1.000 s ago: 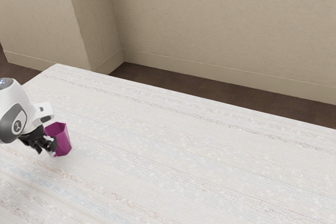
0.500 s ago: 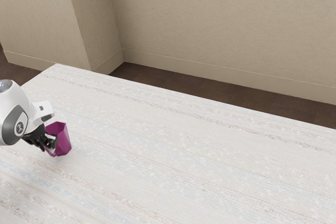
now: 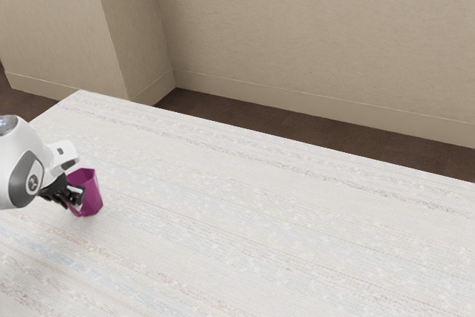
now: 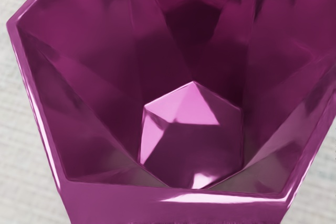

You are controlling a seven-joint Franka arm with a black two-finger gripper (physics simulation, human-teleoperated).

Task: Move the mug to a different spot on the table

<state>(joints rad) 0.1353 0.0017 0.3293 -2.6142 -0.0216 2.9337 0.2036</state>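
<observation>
In the exterior view, the arm [image 3: 21, 174] reaches in at the exterior view's left edge, and its gripper [image 3: 72, 195] has the mug [image 3: 88, 186] by the wall on the arm's side. The black fingers are drawn close together on that wall near the rim, which suits a cup with no handle showing. The purple mug leans a little and is low over the pale table [image 3: 282, 206], near its corner at the exterior view's left; I cannot tell whether its base touches. Plenty of tabletop lies toward the exterior view's right for a new spot.

In the wrist view, the camera looks straight down into the mug [image 4: 189, 129], a faceted, empty cup, with table [image 4: 16, 129] beside it.

No brand, label or readable writing appears anywhere.
</observation>
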